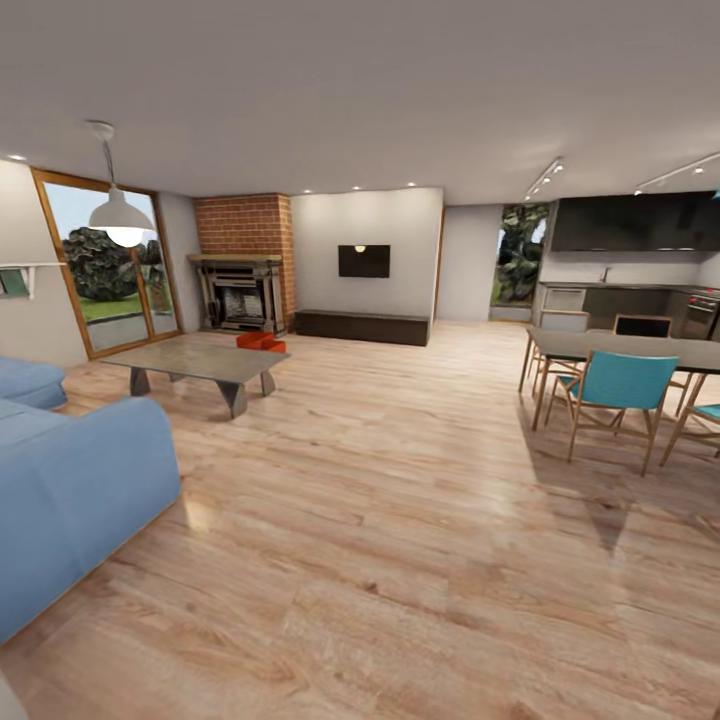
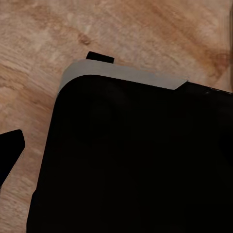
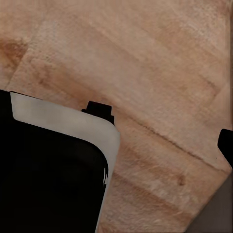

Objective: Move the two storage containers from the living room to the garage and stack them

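- Two orange-red bins sit side by side on the wood floor at about 11 o'clock, before the fireplace; contents indiscernible.
- Both hands: state cannot be told.

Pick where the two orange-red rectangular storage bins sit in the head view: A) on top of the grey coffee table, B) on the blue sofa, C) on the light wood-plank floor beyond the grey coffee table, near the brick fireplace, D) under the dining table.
C: the two orange-red bins rest on the wood-plank floor just past the grey coffee table, before the brick fireplace.
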You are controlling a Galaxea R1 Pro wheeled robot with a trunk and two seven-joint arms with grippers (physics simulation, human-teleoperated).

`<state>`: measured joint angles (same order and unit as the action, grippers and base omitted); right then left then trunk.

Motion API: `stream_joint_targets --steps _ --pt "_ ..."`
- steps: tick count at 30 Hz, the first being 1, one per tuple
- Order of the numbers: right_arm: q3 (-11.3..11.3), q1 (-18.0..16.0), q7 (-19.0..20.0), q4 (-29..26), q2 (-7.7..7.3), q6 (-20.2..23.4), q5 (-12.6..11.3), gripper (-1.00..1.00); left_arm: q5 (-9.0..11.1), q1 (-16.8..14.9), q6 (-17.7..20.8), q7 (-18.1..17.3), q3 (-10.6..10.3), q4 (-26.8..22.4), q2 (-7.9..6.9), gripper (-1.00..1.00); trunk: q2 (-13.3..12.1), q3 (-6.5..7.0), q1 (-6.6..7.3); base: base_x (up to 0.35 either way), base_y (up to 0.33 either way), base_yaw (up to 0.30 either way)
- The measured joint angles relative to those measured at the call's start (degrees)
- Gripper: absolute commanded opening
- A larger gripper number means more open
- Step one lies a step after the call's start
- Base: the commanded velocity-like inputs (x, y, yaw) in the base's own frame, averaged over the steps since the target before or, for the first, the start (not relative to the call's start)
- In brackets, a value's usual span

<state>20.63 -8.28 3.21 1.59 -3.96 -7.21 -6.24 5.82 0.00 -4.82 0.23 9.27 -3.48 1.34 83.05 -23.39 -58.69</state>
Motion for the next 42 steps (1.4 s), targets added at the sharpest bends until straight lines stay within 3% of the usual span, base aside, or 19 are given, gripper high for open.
stream_joint_targets --steps 22,28,42 --pt "-0.3 0.0 0.3 0.0 0.0 -0.1 -0.3 1.0 0.0 0.0 0.4 -0.1 0.0 0.0 0.0 1.0 0.0 0.0 0.0 0.325 0.0 0.0" --pt "-0.7 0.0 0.8 0.0 1.5 -0.2 -0.9 1.0 0.0 0.0 0.4 -0.4 -0.1 0.0 -0.02 1.0 0.0 0.0 0.0 0.325 0.0 0.0" --pt "-0.2 0.0 0.3 0.0 1.42 0.0 -0.3 1.0 0.0 0.0 0.4 -0.4 -0.1 0.0 -0.04 1.0 0.0 0.0 0.0 0.325 0.02 0.0"
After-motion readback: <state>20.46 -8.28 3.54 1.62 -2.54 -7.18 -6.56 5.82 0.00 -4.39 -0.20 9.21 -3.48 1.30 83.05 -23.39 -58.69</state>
